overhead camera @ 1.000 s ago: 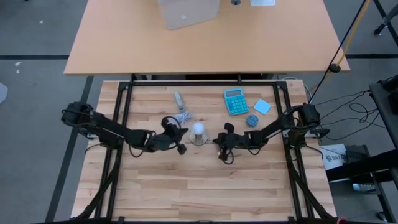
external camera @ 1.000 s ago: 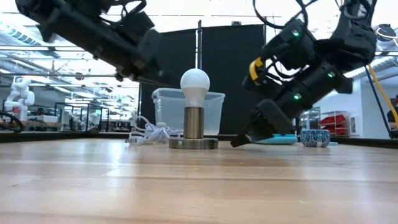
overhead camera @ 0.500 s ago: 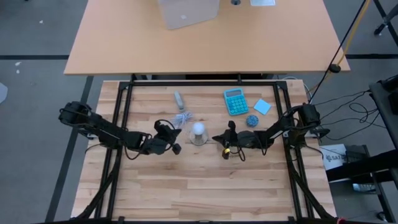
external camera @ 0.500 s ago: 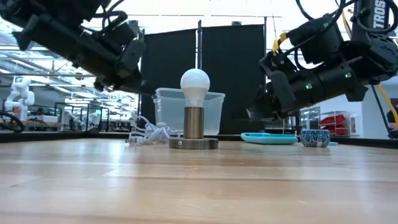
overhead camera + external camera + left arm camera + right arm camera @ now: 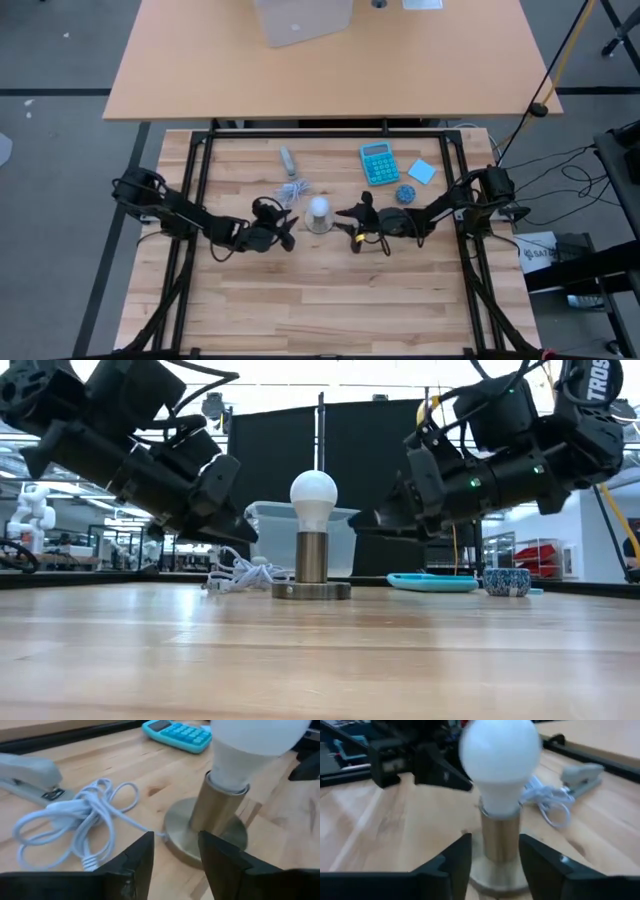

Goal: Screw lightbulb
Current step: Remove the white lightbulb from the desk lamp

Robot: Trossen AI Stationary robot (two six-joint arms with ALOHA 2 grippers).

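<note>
Lightbulb [image 5: 313, 496] is seen standing upright in the brass socket [image 5: 311, 557], whose round base [image 5: 311, 590] rests on the bench [image 5: 330, 300]; its long axis is vertical, white head uppermost. Taken from the socket as landmark, the left hand [image 5: 284, 229] is placed just beside it on one side and the right hand [image 5: 347, 224] just beside it on the other, both raised off the bench at about the height of the bulb in the low view. Neither hand is in contact with the bulb. In each wrist view the two fingers [image 5: 136, 865] are parted with a clear gap, nothing held between them, and in the right wrist view the socket is framed in that gap. The bulb therefore lies between the two hands, straight ahead of the right one but off to the right of where the left one points, and the right hand appears nearer. A white coiled cable [image 5: 293, 188] and a stapler [image 5: 288, 160] lie behind the socket on the left arm's side; a calculator [image 5: 379, 163] lies farther back on the right arm's side.
</note>
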